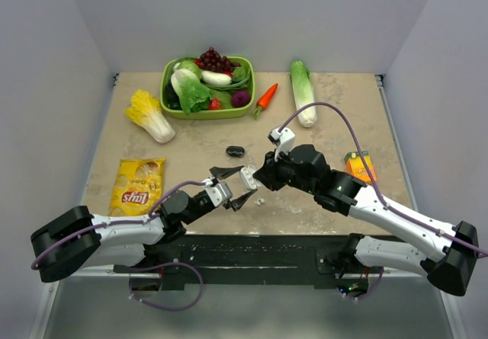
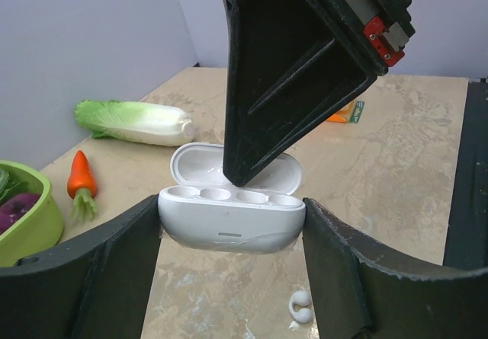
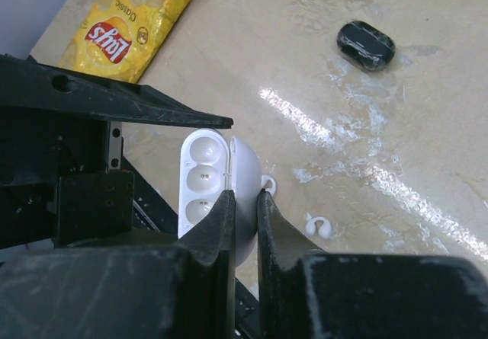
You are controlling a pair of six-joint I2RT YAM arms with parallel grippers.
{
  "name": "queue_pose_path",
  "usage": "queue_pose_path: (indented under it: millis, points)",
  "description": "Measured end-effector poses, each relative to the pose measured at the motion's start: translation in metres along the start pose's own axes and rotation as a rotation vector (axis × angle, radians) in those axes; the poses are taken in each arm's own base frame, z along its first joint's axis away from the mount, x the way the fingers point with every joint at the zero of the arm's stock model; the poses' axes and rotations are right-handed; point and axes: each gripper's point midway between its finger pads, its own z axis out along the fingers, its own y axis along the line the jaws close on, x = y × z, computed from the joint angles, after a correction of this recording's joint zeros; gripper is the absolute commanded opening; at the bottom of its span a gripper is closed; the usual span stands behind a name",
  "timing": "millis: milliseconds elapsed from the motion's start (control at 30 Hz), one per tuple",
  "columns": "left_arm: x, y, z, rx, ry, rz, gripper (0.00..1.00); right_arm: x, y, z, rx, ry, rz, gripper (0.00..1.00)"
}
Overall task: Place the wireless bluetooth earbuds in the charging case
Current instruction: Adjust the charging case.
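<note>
The left jaws clamp the open charging case [image 2: 229,221] between them and the right jaws pinch its lid [image 2: 194,167], earbuds [image 3: 316,226] on the counter [image 3: 396,110] beneath, so opposing pulls could wrench the case loose.

Bright even light; glare streak on table [image 3: 328,137].
</note>
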Motion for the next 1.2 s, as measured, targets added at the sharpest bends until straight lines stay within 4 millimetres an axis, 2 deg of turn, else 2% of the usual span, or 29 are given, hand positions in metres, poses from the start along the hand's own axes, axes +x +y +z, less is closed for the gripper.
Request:
queue_pose_path:
  millis: [33,67,100,167,200,267,300,333,367,600,733,833,900,1033,1133,1200]
  points:
    - [-0.001,0.000,0.000,-0.001,-0.002,0.000,0.12,0.000,-0.001,0.000,0.007,-0.001,0.000,0.00]
    - [-0.001,0.000,0.000,-0.002,-0.004,-0.001,0.19,0.000,-0.002,0.000,0.011,-0.002,-0.005,0.00]
    - [-0.001,0.001,0.000,-0.004,-0.006,-0.001,0.35,0.000,-0.004,0.000,0.016,-0.002,-0.011,0.00]
    - [0.000,0.000,0.001,-0.004,0.001,-0.003,0.48,0.001,-0.006,0.000,0.023,0.002,-0.025,0.00]
    - [0.001,0.000,0.002,-0.004,0.010,-0.006,0.60,0.002,-0.007,0.000,0.029,0.005,-0.034,0.00]
    - [0.004,-0.001,0.007,-0.002,0.036,-0.014,0.69,0.003,-0.011,-0.002,0.045,0.008,-0.053,0.00]
    - [0.005,-0.001,0.009,0.000,0.043,-0.018,0.81,0.003,-0.012,-0.003,0.051,0.010,-0.062,0.00]
    - [0.005,-0.001,0.011,0.001,0.050,-0.024,0.96,0.002,-0.014,-0.005,0.058,0.009,-0.072,0.00]
    - [0.004,-0.001,0.014,0.000,0.054,-0.032,1.00,0.000,-0.015,-0.007,0.064,0.007,-0.083,0.00]
    - [0.021,0.000,0.014,-0.028,0.137,-0.092,1.00,-0.026,-0.010,-0.023,0.055,-0.042,-0.159,0.00]
    - [0.026,0.000,0.014,-0.035,0.174,-0.120,1.00,-0.031,-0.009,-0.025,0.057,-0.050,-0.196,0.00]
    - [0.025,-0.008,0.014,0.012,0.187,-0.164,0.99,-0.032,-0.008,-0.027,0.076,-0.062,-0.272,0.00]
    - [0.022,-0.017,0.013,0.070,0.188,-0.208,0.93,-0.031,0.000,-0.033,0.057,-0.080,-0.339,0.00]
    - [0.012,-0.035,0.010,0.222,0.177,-0.329,0.90,-0.040,0.021,-0.057,-0.024,-0.127,-0.465,0.00]
    - [0.003,-0.048,0.004,0.320,0.156,-0.400,0.87,-0.047,0.036,-0.067,-0.061,-0.138,-0.540,0.00]
    - [-0.002,-0.055,0.000,0.378,0.147,-0.426,0.86,-0.042,0.049,-0.069,-0.099,-0.119,-0.600,0.00]
